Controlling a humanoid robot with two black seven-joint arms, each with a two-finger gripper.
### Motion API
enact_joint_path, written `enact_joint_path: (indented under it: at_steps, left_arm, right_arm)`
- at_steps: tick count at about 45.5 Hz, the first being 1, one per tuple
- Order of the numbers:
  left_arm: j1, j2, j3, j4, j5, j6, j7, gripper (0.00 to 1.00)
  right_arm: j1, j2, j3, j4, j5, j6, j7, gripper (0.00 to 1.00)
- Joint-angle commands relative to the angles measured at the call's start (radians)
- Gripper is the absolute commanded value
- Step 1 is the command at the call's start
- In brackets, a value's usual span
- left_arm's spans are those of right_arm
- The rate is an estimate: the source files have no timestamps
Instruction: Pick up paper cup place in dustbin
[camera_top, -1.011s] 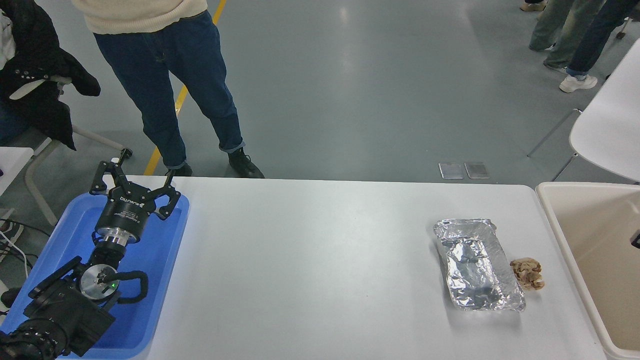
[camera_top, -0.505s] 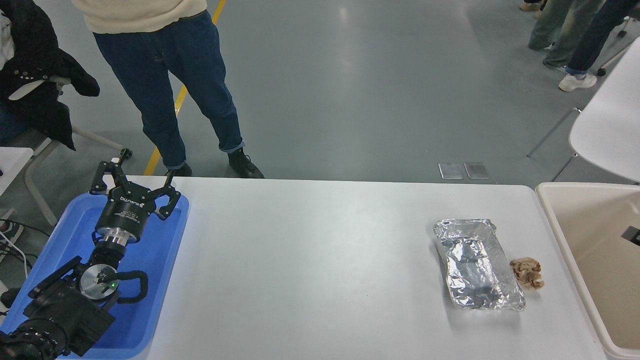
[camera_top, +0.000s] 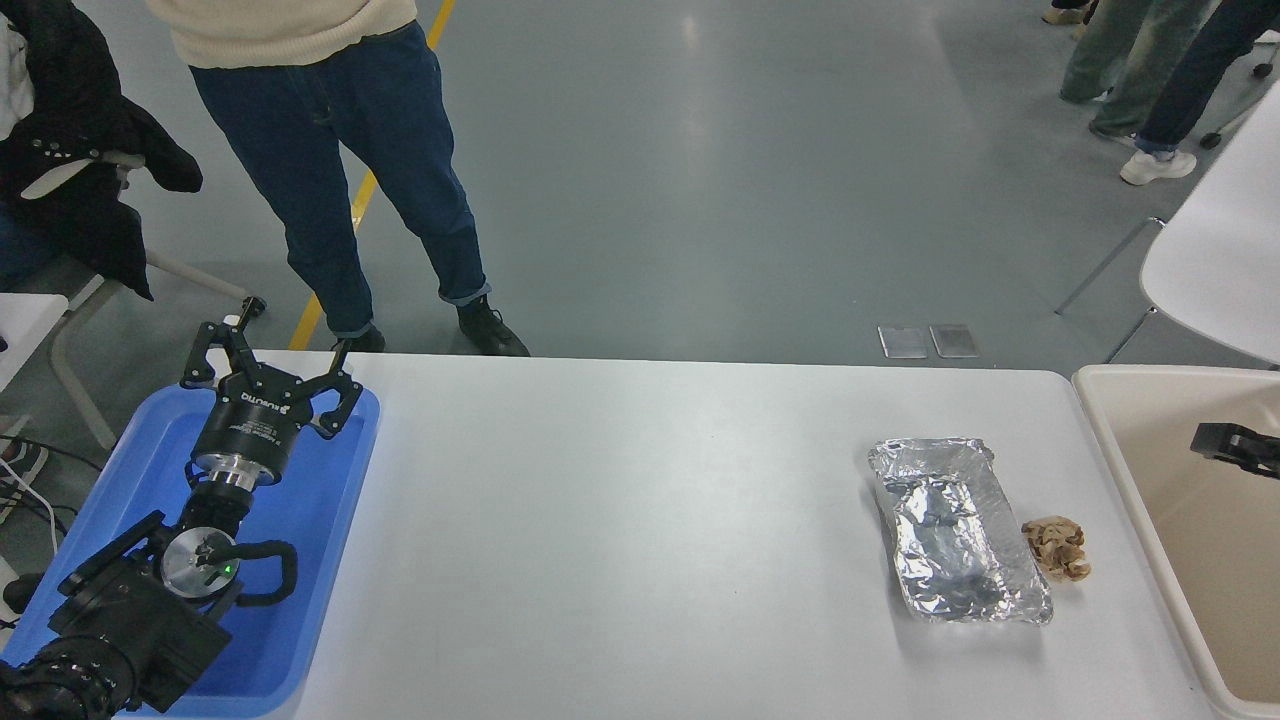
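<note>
Right gripper (camera_top: 1238, 447), only a black tip at 3 o'clock over the dustbin (camera_top: 1110, 460), grip unreadable, no cup visible: judge it dropped, then withdraw.

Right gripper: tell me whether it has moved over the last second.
Yes. The right gripper has pushed further into view from the right edge, moving leftward over the dustbin, whose rim has stayed put. Only its tip shows.

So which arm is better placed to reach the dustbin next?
Right: the right tool hangs over the dustbin, while the left tool sits over the blue tray at the opposite end of the table.
</note>
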Motion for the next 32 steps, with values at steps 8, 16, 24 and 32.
enact_joint_path:
  at_steps: [8, 16, 24, 32]
  left_arm:
    - [0.000, 0.000, 0.000, -0.001, 0.000, 0.000, 0.001, 1.00]
    - [0.000, 0.000, 0.000, -0.001, 0.000, 0.000, 0.001, 1.00]
    - [0.000, 0.000, 0.000, -0.001, 0.002, 0.000, 0.002, 1.00]
    - [0.000, 0.000, 0.000, -0.001, 0.002, 0.000, 0.002, 1.00]
  right_arm:
    - [0.345, 0.121, -0.180, 0.110, 0.002, 0.568, 0.000, 1.00]
    - [0.477, 0.233, -0.197, 0.119, 0.002, 0.709, 0.000, 1.00]
    - [0.581, 0.256, -0.161, 0.125, 0.007, 0.709, 0.000, 1.00]
    - [0.684, 0.315, -0.108, 0.135, 0.005, 0.709, 0.001, 1.00]
